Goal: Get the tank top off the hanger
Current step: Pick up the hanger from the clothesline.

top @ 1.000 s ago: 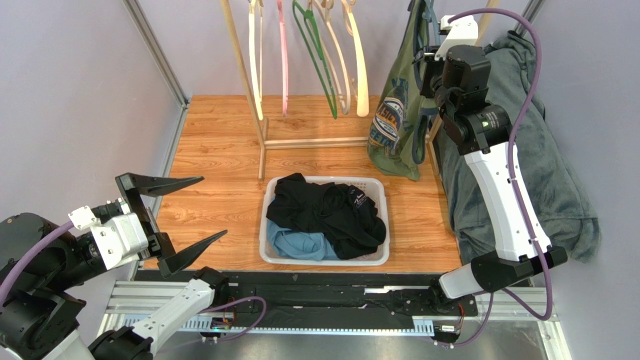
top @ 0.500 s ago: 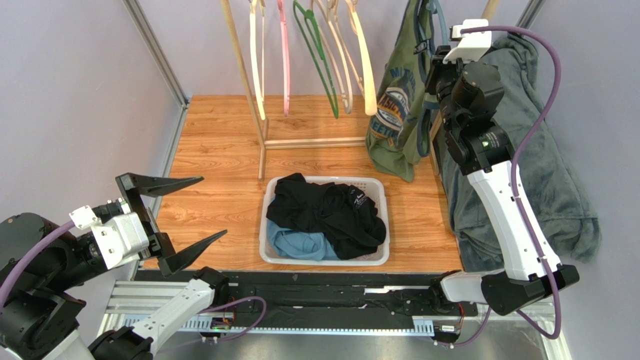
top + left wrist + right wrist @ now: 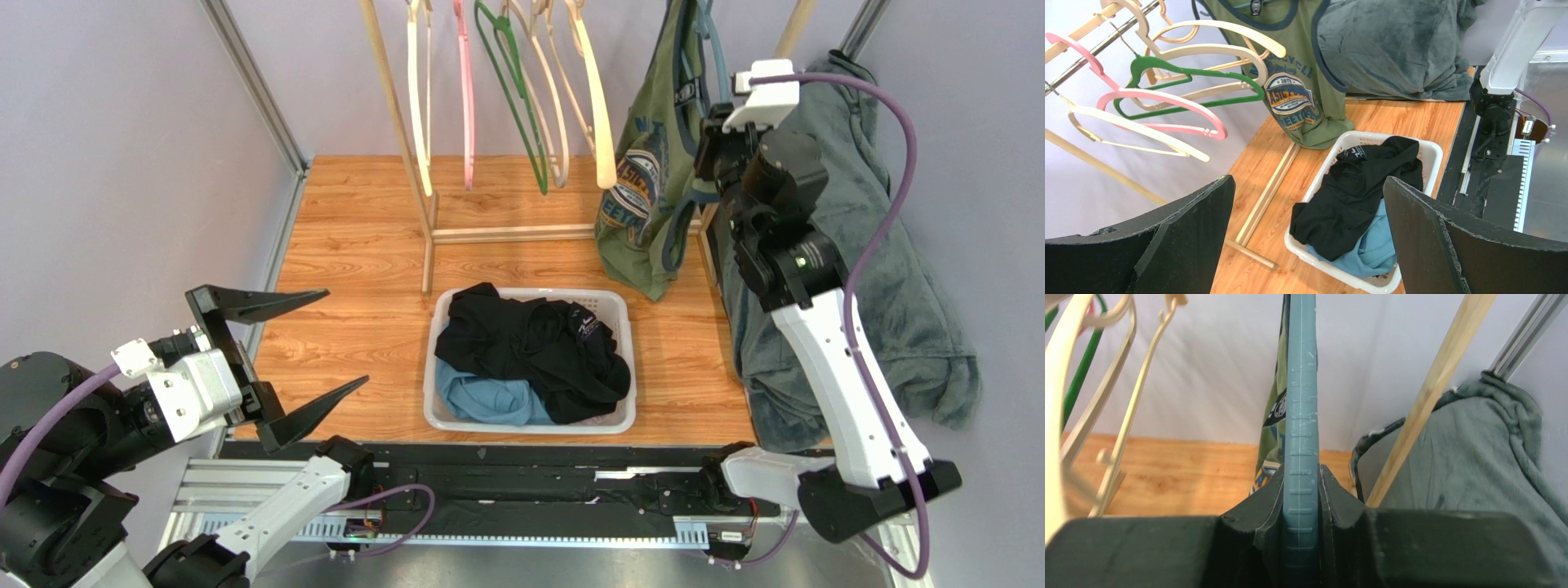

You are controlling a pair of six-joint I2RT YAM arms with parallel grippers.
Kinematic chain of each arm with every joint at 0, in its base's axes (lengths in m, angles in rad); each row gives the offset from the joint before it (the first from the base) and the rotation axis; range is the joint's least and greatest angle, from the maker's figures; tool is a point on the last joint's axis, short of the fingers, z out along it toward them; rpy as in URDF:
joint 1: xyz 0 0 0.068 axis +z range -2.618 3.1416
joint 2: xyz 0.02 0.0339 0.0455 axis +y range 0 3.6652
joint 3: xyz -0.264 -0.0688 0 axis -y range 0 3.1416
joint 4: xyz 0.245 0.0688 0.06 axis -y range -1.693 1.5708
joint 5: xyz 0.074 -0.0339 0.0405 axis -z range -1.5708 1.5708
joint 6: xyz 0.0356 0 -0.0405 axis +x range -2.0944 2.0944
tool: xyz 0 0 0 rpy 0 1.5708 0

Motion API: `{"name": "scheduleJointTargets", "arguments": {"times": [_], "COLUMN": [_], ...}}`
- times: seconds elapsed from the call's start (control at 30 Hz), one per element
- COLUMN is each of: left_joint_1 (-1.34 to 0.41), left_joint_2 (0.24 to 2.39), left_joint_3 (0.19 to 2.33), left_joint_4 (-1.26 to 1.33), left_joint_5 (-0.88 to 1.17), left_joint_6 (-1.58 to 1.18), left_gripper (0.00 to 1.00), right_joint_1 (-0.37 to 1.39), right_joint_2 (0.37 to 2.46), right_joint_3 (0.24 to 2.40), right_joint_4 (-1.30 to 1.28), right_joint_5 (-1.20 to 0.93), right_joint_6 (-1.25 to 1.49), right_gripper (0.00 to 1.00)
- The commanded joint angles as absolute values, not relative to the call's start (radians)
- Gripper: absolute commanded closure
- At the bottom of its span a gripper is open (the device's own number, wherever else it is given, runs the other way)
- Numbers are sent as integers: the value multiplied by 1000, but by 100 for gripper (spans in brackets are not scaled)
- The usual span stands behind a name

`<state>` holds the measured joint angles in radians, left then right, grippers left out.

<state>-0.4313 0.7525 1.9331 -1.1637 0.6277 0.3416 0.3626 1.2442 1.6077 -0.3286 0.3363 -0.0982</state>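
- Up at the right end of the rack (image 3: 515, 232), the right gripper (image 3: 1301, 484) is clamped tight on the blue hanger (image 3: 1301, 386).
- The green tank top (image 3: 648, 184) hangs from that hanger, behind the basket (image 3: 528, 425).
- The left gripper (image 3: 348, 336) is spread wide, holding nothing.

The olive-green cloth tank top (image 3: 644, 184) is a soft, matt knit with a printed emblem. The blue-grey plastic hanger (image 3: 1301, 416) is matt, with fine moulded ridges. The orange-brown wooden table top (image 3: 356, 245) is smooth and grained. The white slotted plastic basket (image 3: 431, 380) is slightly glossy. The grey cloth heap (image 3: 914, 282) at the right is fleecy.
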Motion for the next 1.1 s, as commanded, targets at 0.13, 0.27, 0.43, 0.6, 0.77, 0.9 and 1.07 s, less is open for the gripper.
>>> {"name": "scheduleJointTargets", "arguments": {"times": [0.13,0.27,0.43,0.6,0.77,0.9,1.07], "left_joint_1": [-426,-426,-425,-420,-413,-407,-399], "left_joint_2": [764,770,767,769,756,752,756], "left_joint_3": [1939,1948,1941,1937,1918,1908,1905], "left_joint_4": [-1146,-1138,-1134,-1123,-1118,-1115,-1108], "left_joint_5": [672,689,693,724,732,742,759], "left_joint_6": [318,304,301,287,287,282,275], "left_gripper": [1,1,1,1,1,1,1], "right_joint_1": [380,380,380,380,380,382,379], "right_joint_2": [979,931,865,920,1044,1084,1147], "right_joint_3": [1516,1604,1722,1993,2232,2310,2423], "right_joint_4": [-412,-567,-659,-709,-704,-620,-508], "right_joint_5": [230,183,100,-67,-244,-360,-462], "right_joint_6": [-77,-80,-61,-6,84,170,290], "right_gripper": [100,100,100,100,100,100,100]}}
